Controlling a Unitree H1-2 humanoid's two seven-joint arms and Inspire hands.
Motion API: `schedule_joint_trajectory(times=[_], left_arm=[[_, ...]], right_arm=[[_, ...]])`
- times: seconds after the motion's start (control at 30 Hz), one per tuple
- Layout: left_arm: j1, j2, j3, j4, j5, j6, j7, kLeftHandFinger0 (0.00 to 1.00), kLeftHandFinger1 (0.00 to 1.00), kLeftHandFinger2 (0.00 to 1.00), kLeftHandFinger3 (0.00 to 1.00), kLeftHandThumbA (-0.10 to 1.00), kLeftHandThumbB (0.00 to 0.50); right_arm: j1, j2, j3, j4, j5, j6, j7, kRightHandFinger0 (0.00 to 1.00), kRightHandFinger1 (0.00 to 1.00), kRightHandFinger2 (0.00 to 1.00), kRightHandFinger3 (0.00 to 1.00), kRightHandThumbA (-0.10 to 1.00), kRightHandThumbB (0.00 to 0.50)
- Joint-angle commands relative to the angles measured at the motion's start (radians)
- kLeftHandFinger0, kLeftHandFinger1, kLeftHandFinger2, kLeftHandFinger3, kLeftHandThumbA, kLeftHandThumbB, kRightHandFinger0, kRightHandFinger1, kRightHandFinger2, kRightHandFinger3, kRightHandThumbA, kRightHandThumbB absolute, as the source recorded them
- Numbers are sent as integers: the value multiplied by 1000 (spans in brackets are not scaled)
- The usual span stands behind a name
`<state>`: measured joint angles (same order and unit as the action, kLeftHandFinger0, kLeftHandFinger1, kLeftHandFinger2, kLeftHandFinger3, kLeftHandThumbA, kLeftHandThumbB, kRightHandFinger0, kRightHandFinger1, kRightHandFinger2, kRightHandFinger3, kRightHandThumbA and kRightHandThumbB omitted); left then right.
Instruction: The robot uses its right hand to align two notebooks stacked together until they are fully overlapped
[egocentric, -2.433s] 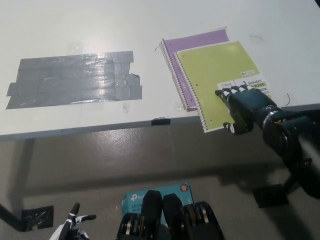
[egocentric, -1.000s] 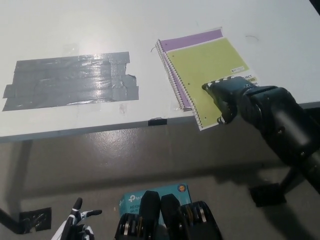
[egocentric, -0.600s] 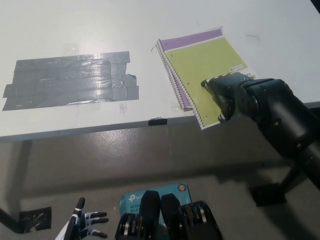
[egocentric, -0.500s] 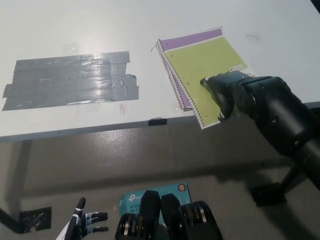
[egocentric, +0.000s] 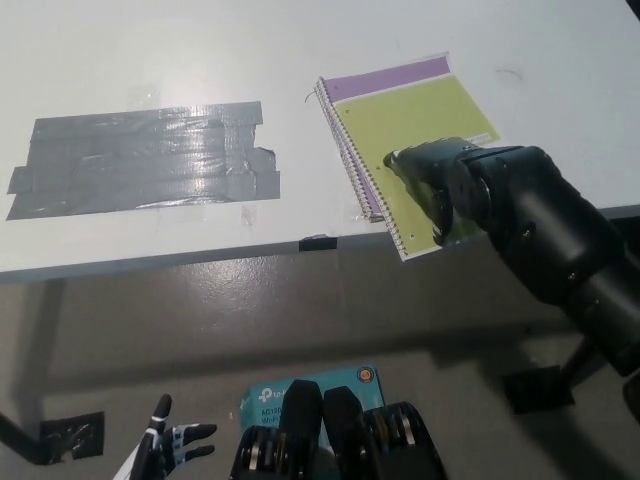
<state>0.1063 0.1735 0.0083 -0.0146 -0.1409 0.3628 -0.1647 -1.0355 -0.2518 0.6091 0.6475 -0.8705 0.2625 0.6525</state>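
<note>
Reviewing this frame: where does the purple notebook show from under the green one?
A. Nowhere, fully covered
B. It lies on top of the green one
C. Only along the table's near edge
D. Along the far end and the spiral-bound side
D: the purple notebook shows as a strip past the far end of the green notebook and along its spiral side, while the right hand rests on the green cover.

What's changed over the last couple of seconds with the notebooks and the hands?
The right hand slid from the green notebook's near right corner leftward across its cover. The green notebook still sits offset over the purple notebook. The left hand stays low, fingers apart.
</note>
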Motion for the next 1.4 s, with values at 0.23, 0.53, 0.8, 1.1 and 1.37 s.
schedule_joint_trajectory(times=[0.23, 0.53, 0.8, 1.1, 1.37], left_arm=[[16, -17, -14, -59, 0, 12, -1, 517, 843, 810, 610, 1000, 500], [12, -19, -24, -75, 5, 13, -1, 500, 784, 711, 538, 1000, 500], [14, -9, -35, -78, 12, 5, -10, 579, 853, 767, 558, 1000, 493], [18, -7, -50, -78, 18, -14, -14, 581, 824, 696, 512, 1000, 484], [22, -6, -23, -66, -16, -4, -19, 501, 783, 736, 484, 1000, 500]], right_arm=[[35, -33, -32, -60, 11, 50, -4, 1000, 1000, 1000, 1000, 1000, 155], [-8, -54, -46, -19, 1, 28, -74, 1000, 1000, 1000, 1000, 1000, 120], [-82, -32, -29, 53, -27, 1, -164, 1000, 1000, 1000, 1000, 1000, 133], [-80, -32, -22, 33, -20, -34, -183, 1000, 1000, 1000, 1000, 1000, 141], [-59, -66, -45, -85, 10, -75, -157, 1000, 1000, 1000, 1000, 1000, 88]])
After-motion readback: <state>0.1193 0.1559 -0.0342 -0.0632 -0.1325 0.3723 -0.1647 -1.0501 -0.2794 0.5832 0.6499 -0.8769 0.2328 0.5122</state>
